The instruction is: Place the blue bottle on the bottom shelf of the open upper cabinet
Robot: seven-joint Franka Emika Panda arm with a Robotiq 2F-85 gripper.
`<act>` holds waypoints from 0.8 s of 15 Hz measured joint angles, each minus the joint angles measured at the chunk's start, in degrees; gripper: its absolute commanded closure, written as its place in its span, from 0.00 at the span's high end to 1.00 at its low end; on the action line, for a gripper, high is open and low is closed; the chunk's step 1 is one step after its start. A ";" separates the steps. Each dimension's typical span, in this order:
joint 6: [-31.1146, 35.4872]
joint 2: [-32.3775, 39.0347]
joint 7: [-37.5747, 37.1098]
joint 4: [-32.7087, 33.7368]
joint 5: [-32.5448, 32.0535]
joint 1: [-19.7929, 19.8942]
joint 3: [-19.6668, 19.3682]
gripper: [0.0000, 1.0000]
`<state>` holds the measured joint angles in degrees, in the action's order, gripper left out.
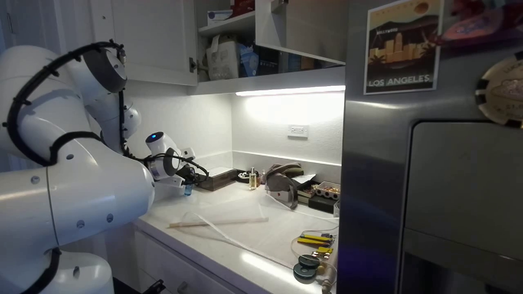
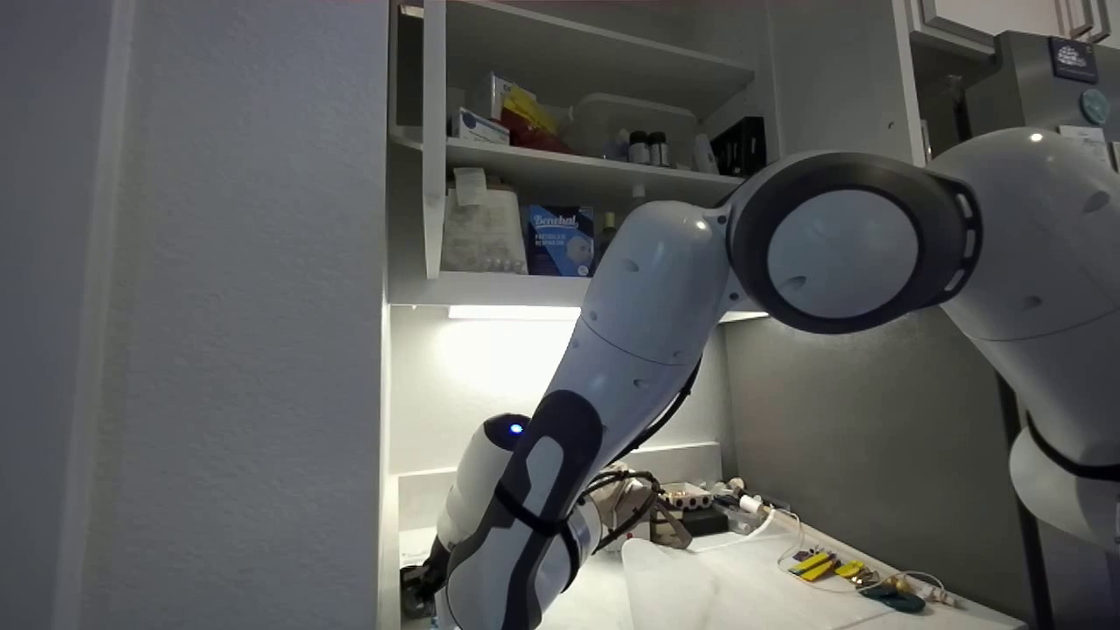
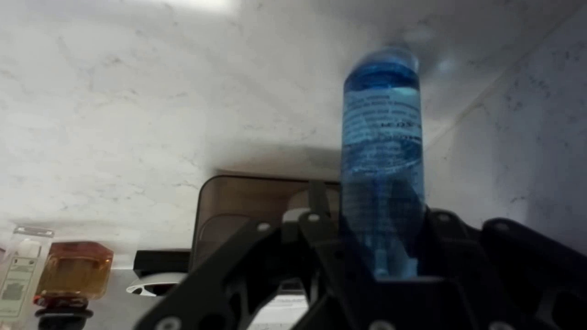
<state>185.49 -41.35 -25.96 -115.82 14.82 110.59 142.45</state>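
Gripper (image 3: pixel 381 220): jaws closing on the blue bottle (image 3: pixel 383 123), one on either side. The bottle's base end projects beyond the jaws — contact with the countertop (image 3: pixel 146 133) cannot be determined. Brown box (image 3: pixel 236 197) near the jaws. Bottom shelf (image 2: pixel 507 289) of the upper cabinet (image 2: pixel 560 44) — well above them in both exterior views.

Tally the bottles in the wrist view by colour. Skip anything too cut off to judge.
Blue bottle: 1
Amber bottle: 1
Clear bottle: 1
Total: 3
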 measured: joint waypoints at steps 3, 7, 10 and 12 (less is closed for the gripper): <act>0.01 0.00 0.00 0.12 0.51 -0.13 -0.08 0.00; -0.07 -0.02 -0.02 -0.65 2.50 -3.28 -3.73 0.02; -0.31 0.03 -0.16 -3.37 4.66 -10.07 -11.20 0.02; -0.72 0.07 -0.36 -6.36 5.98 -16.46 -17.66 0.02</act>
<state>184.78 -41.27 -26.33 -122.18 20.81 94.14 124.79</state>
